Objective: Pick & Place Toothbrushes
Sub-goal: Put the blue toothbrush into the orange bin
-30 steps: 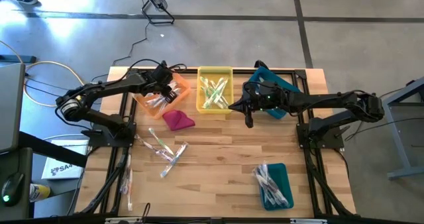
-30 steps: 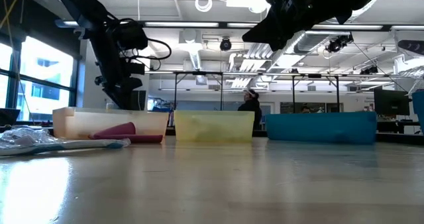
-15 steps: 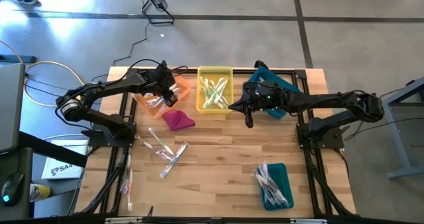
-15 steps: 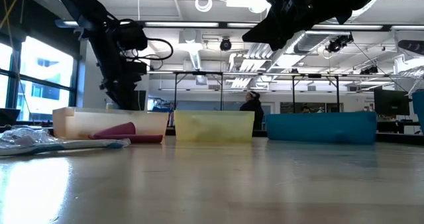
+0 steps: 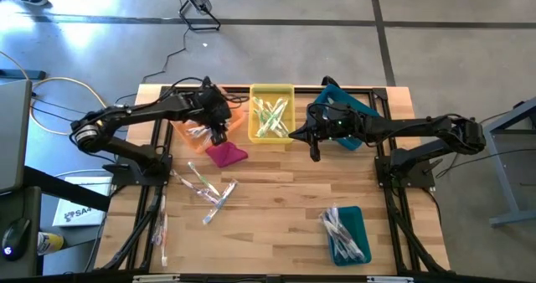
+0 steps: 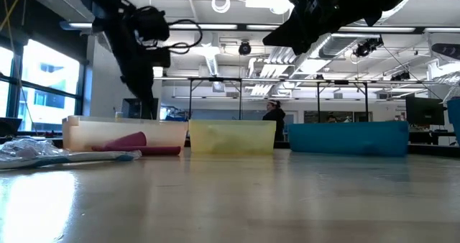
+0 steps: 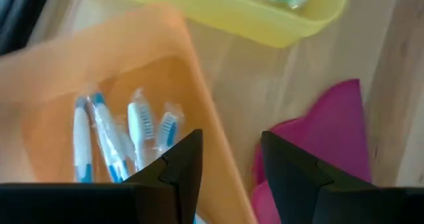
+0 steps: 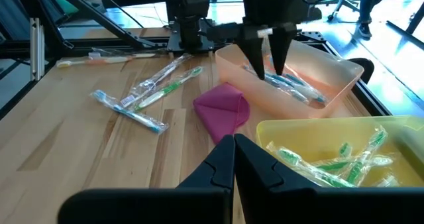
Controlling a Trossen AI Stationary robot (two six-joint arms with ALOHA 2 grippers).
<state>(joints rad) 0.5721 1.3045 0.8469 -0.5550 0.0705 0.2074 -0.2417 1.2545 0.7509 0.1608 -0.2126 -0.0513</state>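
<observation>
Four blue toothbrushes (image 7: 112,141) lie in the orange bin (image 5: 194,126). The left gripper (image 5: 218,133) hangs over its rim, parted and empty. The right gripper (image 5: 315,152), closed and empty, hovers beside the yellow bin (image 5: 272,91).

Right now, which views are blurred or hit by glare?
Left wrist view: translucent orange plastic bin rim smeared, as by motion. Low view: foreground table soft, window glare at left. High view: bright floor patch at top left. Right wrist view: crisp on magenta cloth lump.
</observation>
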